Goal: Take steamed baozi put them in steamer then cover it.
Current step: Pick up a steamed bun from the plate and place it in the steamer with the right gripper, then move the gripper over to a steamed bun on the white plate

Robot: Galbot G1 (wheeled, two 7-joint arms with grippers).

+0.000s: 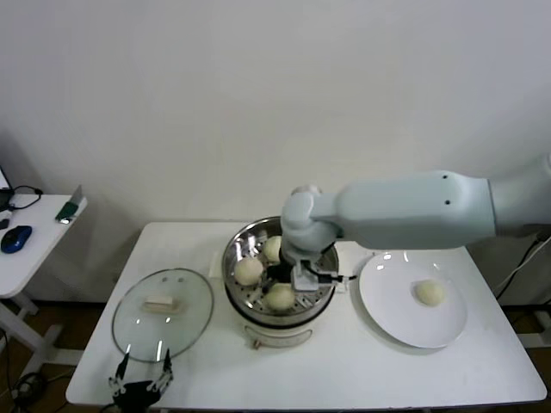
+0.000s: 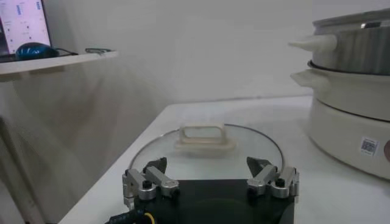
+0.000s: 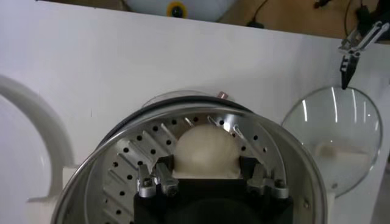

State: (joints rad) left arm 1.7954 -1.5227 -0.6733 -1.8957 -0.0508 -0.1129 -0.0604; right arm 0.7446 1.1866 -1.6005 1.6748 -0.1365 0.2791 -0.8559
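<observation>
The steel steamer (image 1: 237, 254) stands on its white cooker base (image 1: 275, 331) at the table's middle. Two baozi (image 1: 249, 270) (image 1: 273, 249) lie inside it. My right gripper (image 1: 284, 286) reaches into the basket's near side and is shut on a third baozi (image 1: 278, 301); in the right wrist view its fingers press both sides of this bun (image 3: 205, 149), low over the perforated bottom (image 3: 131, 164). One more baozi (image 1: 430, 292) sits on the white plate (image 1: 392, 301). The glass cover (image 1: 162, 311) lies flat on the table to the steamer's left. My left gripper (image 1: 142, 379) hangs open at the cover's near edge.
The left wrist view shows the cover's cream handle (image 2: 203, 135) just beyond the open left gripper (image 2: 210, 165), with the steamer (image 2: 356, 52) off to one side. A side table with a blue mouse (image 1: 15, 238) stands beyond the table's left edge.
</observation>
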